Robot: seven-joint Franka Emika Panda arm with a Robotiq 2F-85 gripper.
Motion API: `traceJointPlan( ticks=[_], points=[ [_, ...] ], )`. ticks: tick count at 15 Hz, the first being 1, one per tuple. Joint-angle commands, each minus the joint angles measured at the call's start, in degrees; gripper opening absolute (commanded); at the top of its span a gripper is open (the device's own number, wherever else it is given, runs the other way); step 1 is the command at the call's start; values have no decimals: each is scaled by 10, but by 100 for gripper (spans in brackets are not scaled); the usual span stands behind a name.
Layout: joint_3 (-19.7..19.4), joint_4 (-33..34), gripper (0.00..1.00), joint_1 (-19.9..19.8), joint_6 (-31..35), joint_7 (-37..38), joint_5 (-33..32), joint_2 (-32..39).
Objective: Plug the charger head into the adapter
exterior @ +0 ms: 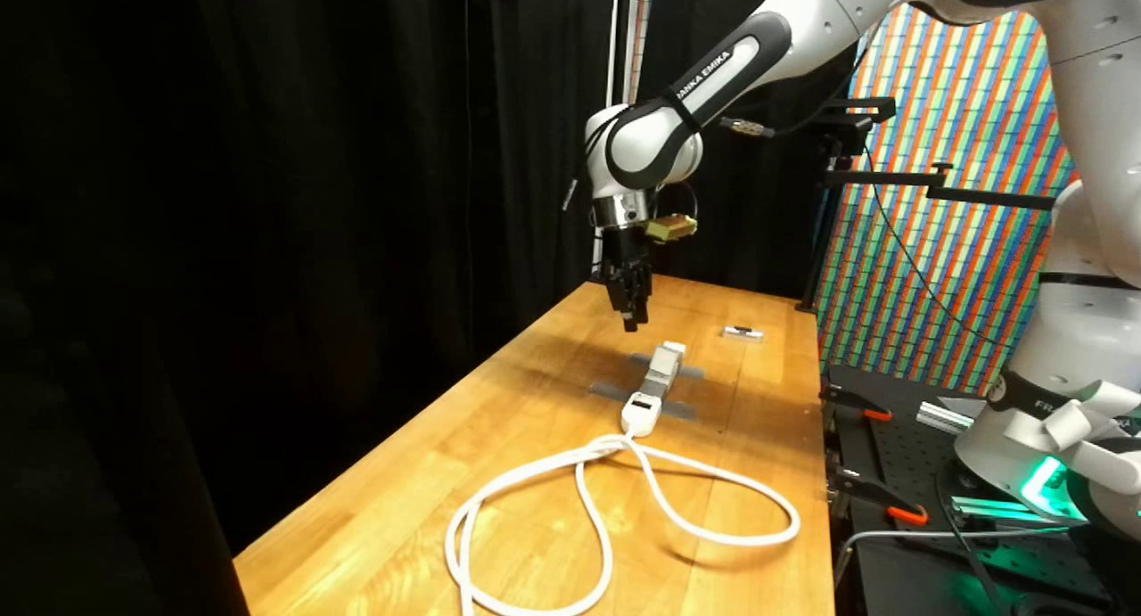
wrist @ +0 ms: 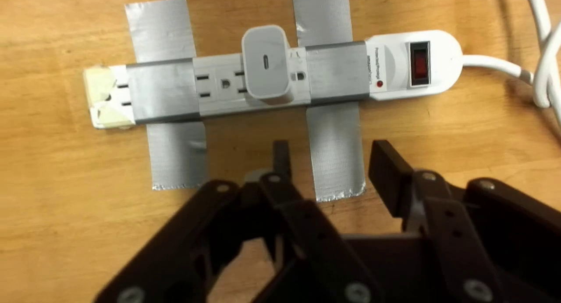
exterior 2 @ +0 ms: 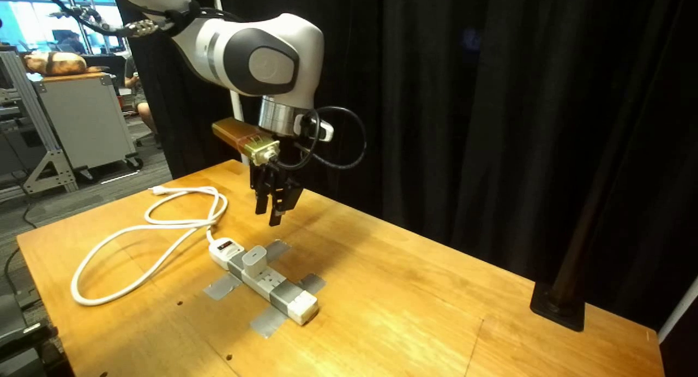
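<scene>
Charger head (wrist: 265, 62) stands upright on the power strip (wrist: 221, 94), between two bands of tape (wrist: 337, 73), and looks plugged in, though how deep it sits cannot be told. If it needs seating, a straight push down on its flat top would serve best, since a sideways nudge could work it loose. On the curtain (exterior 2: 480, 120) side of the strip, apart from the charger head, the tool (wrist: 331, 165) hangs over the desk (exterior 2: 409, 289), jaws parted and nothing between them. Any crossing should pass well above the charger head. The cable (wrist: 488, 62) loops beyond the switch (wrist: 420, 64) end, so freer room likely lies the opposite way, along the desk toward a black stand (exterior 2: 557, 311). Behind the tool, in an exterior view, the desk's edge runs along the curtain, which may limit swinging wide.
</scene>
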Motion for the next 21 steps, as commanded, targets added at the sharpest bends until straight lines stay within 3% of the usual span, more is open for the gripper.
traceJointPlan(
  ticks=[1, 5, 7, 10, 15, 21],
  points=[
    [-6, -143, 19, 12, 84, 34, -13, -101],
    [-10, -270, 8, 20, 168, 89, -32, -179],
    [-12, -336, 15, 30, 219, 141, -67, -217],
    [-8, -421, 15, 28, 269, 185, -101, -278],
    [-3, -456, 11, 11, 321, 195, -108, -319],
    [-6, -422, 12, 1, 358, 166, -83, -285]
  ],
)
